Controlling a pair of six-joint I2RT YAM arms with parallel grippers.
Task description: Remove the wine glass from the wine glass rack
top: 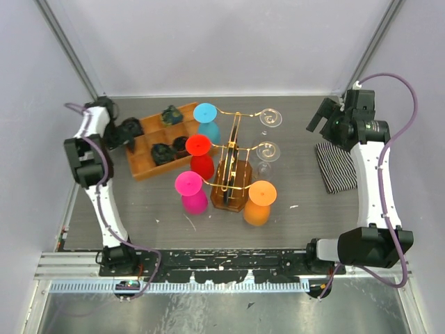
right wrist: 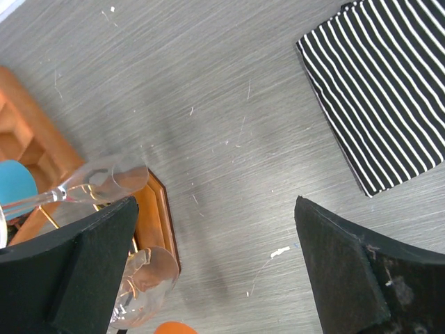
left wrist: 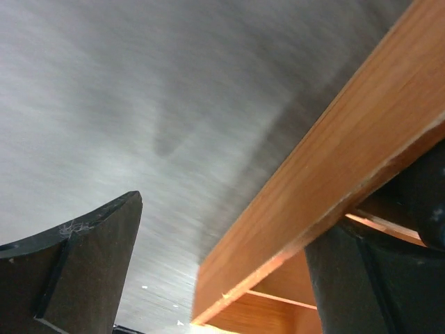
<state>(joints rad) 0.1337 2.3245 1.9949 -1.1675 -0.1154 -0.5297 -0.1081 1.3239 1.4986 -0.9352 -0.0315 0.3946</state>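
Nearest the bases, the wine glass rack [top: 231, 182] stands mid-table with an orange glass [top: 260, 202] and a pink glass [top: 191, 192] hanging bowl-down. On its right-hand hooks are one clear wine glass [top: 268, 152] and a second clear glass [top: 271, 118] behind it. Farther out, the right gripper [right wrist: 215, 268] hovers spread wide and empty between the rack and the striped cloth [top: 336, 167]. The left gripper [left wrist: 229, 271], equally wide, seems to straddle the wooden tray [top: 154, 147] wall, contact unclear.

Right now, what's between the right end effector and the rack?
Two clear wine glasses hanging on the rack arms, over the table; top view shows it.
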